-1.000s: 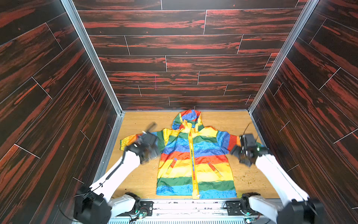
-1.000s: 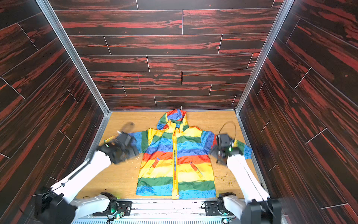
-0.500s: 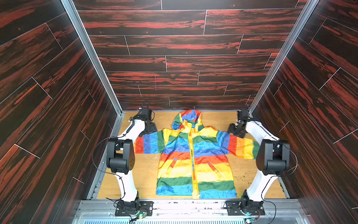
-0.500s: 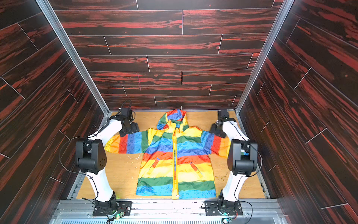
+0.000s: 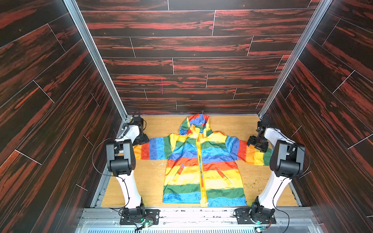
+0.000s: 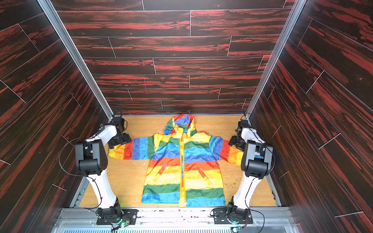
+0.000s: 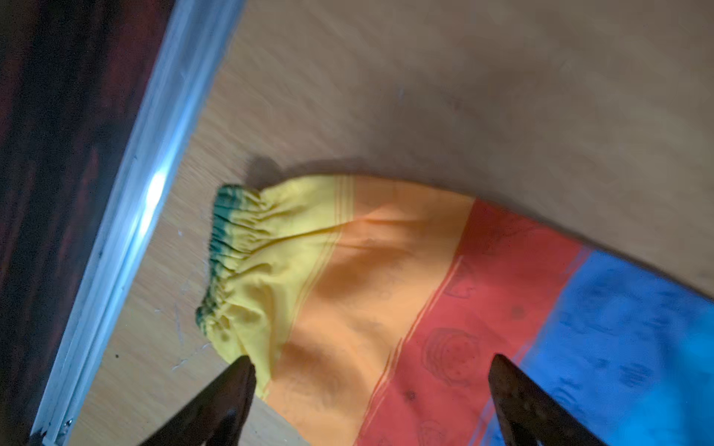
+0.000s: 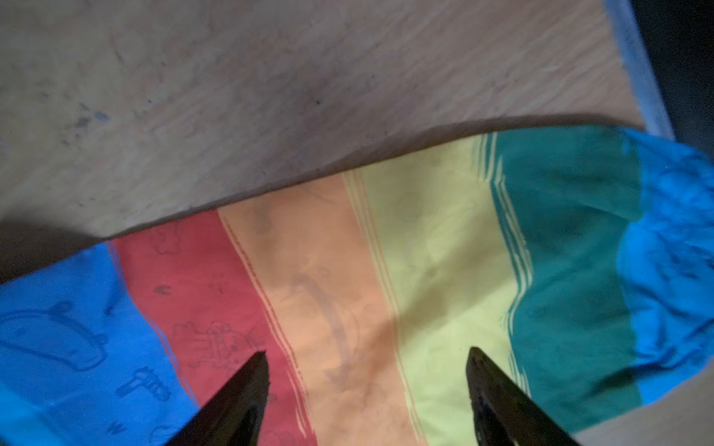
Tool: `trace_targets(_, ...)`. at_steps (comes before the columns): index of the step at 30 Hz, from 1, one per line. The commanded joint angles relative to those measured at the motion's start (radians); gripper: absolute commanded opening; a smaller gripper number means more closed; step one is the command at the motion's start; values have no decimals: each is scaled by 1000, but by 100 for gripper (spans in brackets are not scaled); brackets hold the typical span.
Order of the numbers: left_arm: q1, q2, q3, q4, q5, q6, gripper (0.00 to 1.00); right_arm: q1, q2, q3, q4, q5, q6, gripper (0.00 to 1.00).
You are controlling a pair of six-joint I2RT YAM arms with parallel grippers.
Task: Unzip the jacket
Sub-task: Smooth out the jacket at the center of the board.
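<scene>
Jacket [image 5: 201, 161] lies flat in the middle of the wooden worktop [image 5: 151, 181], with its hood [image 5: 196, 123] toward the far wall and both sleeves spread out to the sides. The yellow zipper [image 5: 200, 167] runs in one closed line from the bottom edge up to the neck. To my eye nothing is unzipped yet, so the whole job is left to do. I cannot make out the little pull tab from here. The left pincer [image 7: 371, 367] hangs over the end of the left sleeve [image 7: 386, 289], near the puckered yellow cuff [image 7: 239, 262]. Its two fingers stand wide apart with nothing between them. The right pincer [image 8: 367, 359] hangs over the right sleeve [image 8: 425, 251], above the orange stripe, and it is spread wide too and holds nothing. In both top views the two pincers are far out at the sides, and the zipper is well apart from both, in between them. I think the arms must come in to the middle and find the pull before the zipper can slide down.
</scene>
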Motion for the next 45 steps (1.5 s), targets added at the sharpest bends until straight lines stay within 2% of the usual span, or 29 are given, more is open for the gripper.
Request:
trace_targets(1,3,32,26,-65,-14,10,96,-5,61,4,-20,-52,0,81)
trace_targets(11,4,94,-6,-40,88,-2,81,-11,101,-28,6,-99,-1,68)
trace_targets(14,5,100,-23,-29,102,-7,69,-14,100,-40,18,-113,4,62)
trace_targets(17,4,97,-39,-21,108,-7,53,-15,98,-51,28,-122,12,49)
trace_targets(25,7,31,-120,18,105,-38,0,-32,36,-106,83,-120,63,11)
trace_targets(28,13,-21,-173,46,105,-66,0,-54,-7,-149,125,-139,100,0)
trace_targets(37,92,-176,-334,111,99,-124,0,-138,-160,-284,220,-99,191,0)
trace_targets(43,135,-204,-366,108,67,-143,0,-177,-191,-340,246,-106,198,0)
trace_targets(45,140,-207,-381,124,92,-139,0,-179,-197,-352,251,-109,197,0)
